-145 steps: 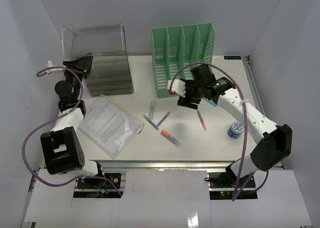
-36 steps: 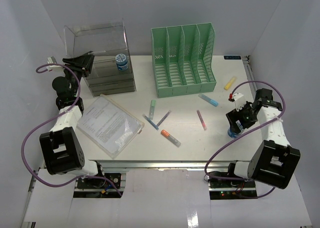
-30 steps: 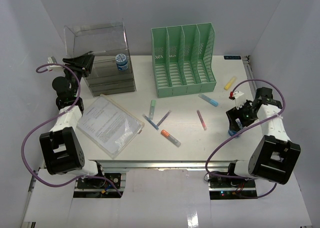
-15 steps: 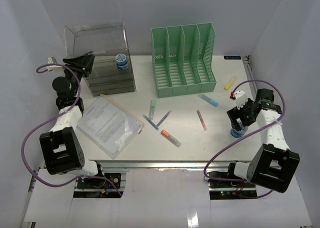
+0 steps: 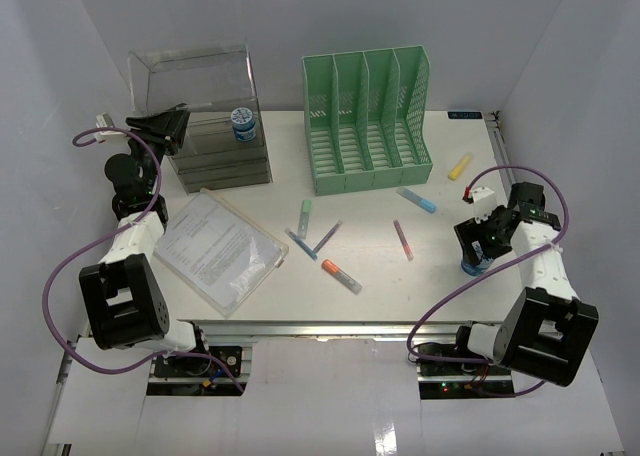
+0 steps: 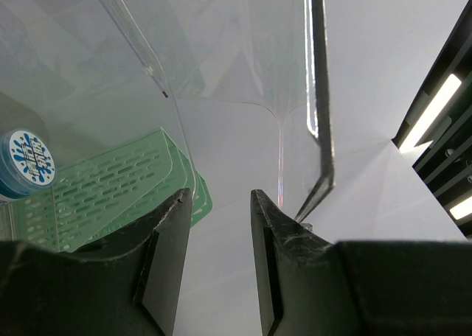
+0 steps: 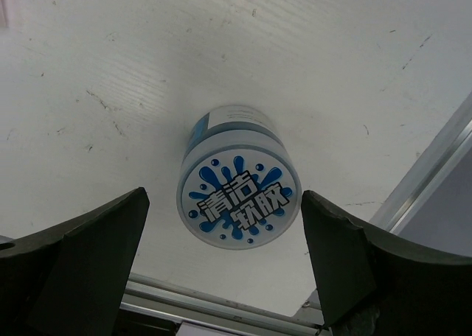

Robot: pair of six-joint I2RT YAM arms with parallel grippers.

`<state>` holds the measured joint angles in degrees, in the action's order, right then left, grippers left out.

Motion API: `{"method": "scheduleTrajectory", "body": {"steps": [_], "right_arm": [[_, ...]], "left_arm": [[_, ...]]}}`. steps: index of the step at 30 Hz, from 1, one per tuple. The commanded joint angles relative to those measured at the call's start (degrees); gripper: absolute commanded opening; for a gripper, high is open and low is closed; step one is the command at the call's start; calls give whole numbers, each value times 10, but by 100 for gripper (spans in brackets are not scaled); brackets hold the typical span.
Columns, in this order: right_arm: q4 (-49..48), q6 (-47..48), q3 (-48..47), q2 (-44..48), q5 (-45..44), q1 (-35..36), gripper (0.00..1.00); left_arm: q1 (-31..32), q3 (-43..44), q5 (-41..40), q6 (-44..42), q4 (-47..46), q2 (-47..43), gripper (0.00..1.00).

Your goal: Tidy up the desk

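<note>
right hand (image 5: 476,248) hovers wide open over the blue-lidded jar (image 7: 238,198), so i'd centre on the lid, drop straight and squeeze the sides evenly.

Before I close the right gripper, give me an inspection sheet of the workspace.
Surface: white desk, scuffed in places.
Job's things: green file rack and clear drawer box at the back; document sleeve front left.
Clutter: loose markers mid-desk; blue-lidded jar at the box's top, second jar upright near the right edge.
Grippers: right gripper open, straddling the second jar, not touching; left gripper jaws apart beside the clear lid.
Cables: purple cables looped off both arms.
Surroundings: white walls; ceiling lights seen.
</note>
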<state>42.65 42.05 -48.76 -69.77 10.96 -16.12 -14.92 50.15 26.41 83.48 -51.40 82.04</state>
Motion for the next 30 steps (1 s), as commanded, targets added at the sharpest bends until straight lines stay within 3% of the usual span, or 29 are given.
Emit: {"method": "scheduleTrajectory", "body": {"steps": [1, 8, 12, 13, 15, 22, 25, 28, 30], "right_arm": [[-10, -22, 12, -26, 5, -3, 90], [-53, -28, 30, -47, -27, -3, 90], [-51, -26, 30, -49, -20, -3, 96], [-47, -25, 28, -48, -16, -3, 88], [-43, -22, 25, -47, -12, -3, 58], [7, 18, -6, -51, 35, -2, 16], [67, 52, -48, -51, 91, 22, 8], [111, 90, -98, -37, 123, 115, 8], [108, 94, -139, -24, 119, 216, 8]], "left_arm": [[-4, 2, 5, -2, -17, -11, 49], [-5, -6, 6, -3, -19, -12, 49], [-4, -8, 6, -1, -22, -11, 49], [-5, -8, 6, 0, -22, -10, 49], [-5, -7, 6, 0, -22, -10, 49], [-5, -6, 6, 3, -23, -11, 49], [-5, -6, 6, 5, -24, -12, 49], [-5, -4, 5, 10, -25, -11, 49], [-4, -1, 5, 13, -26, -11, 49]]}}
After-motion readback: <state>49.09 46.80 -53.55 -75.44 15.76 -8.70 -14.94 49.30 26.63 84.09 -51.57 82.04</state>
